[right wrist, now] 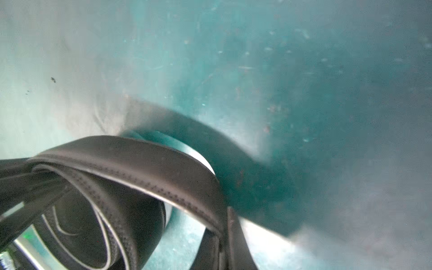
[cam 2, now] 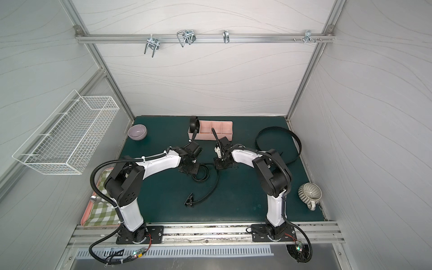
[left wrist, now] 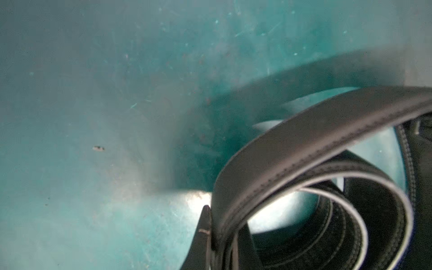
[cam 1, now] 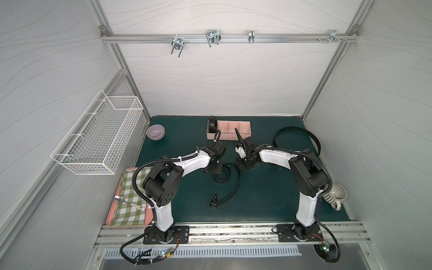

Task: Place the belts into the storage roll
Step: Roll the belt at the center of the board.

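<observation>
**Reference item.** The storage roll (cam 1: pixel 245 127) lies on the green mat (cam 1: pixel 268 198) at the edge farthest from the arm bases. All positions below are given from it.

**Belts.**
1. The coiled belt (cam 1: pixel 212 125) stands on edge in the storage roll's end compartment on the left-arm side.
2. The partly coiled belt (cam 1: pixel 239 181) lies on the mat on the arm-base side of the storage roll, well apart from it. Its loose turns sit beside the left gripper. Its tail curves away from the roll and ends at the buckle (cam 1: pixel 214 201).
3. The open-loop belt (cam 1: pixel 313 138) lies on the mat past the storage roll's right-arm end, apart from it.

**Left gripper** (cam 1: pixel 214 170). It is down at the mat, on the arm-base side of the roll, and clenched on the partly coiled belt. In the left wrist view the strap (left wrist: pixel 304 140) arches over and drops against one finger (left wrist: pixel 204 233).

**Right gripper** (cam 1: pixel 244 163). It is down at the mat just beside the left gripper, and clenched on the same belt. In the right wrist view the strap (right wrist: pixel 145 161) runs down beside a finger (right wrist: pixel 236 238).

Both wrist views are blurred close in, so the exact pinch point on the strap is only probable.

**Other items.** A lavender bowl (cam 1: pixel 155 132) stands past the roll's left-arm end. A ribbed mug (cam 1: pixel 336 191) stands well apart from the roll, on its right-arm side.
</observation>
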Controlling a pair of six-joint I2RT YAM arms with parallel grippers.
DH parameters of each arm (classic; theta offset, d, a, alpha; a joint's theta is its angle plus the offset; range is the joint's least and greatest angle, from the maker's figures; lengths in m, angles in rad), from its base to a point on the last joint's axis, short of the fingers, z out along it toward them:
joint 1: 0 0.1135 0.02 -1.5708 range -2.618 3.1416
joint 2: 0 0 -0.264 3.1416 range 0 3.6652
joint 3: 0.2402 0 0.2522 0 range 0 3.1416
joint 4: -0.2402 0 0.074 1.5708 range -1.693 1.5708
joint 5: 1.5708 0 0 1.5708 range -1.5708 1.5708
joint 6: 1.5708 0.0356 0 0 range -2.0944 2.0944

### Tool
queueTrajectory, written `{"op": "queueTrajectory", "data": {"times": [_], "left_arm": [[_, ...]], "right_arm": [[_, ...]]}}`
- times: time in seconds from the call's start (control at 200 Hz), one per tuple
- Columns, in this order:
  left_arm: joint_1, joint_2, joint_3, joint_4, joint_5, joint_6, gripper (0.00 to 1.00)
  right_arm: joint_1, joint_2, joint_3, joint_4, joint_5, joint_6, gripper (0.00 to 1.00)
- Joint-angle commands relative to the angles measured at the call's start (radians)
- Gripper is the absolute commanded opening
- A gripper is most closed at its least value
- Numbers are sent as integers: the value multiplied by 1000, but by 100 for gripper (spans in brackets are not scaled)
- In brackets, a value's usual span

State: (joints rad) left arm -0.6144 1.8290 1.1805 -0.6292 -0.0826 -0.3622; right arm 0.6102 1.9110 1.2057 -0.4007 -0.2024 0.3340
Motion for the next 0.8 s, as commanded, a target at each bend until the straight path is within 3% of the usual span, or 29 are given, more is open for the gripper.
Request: {"op": "queueTrajectory", "data": {"times": [0.0,0.795], "left_arm": [[23,46,-15,-96,-103,-15,4],[25,64,-23,-89,-86,-14,12]], "right_arm": [[-63,-27,-31,-98,102,29,4],[-160,-55,-64,-110,116,19,4]]}}
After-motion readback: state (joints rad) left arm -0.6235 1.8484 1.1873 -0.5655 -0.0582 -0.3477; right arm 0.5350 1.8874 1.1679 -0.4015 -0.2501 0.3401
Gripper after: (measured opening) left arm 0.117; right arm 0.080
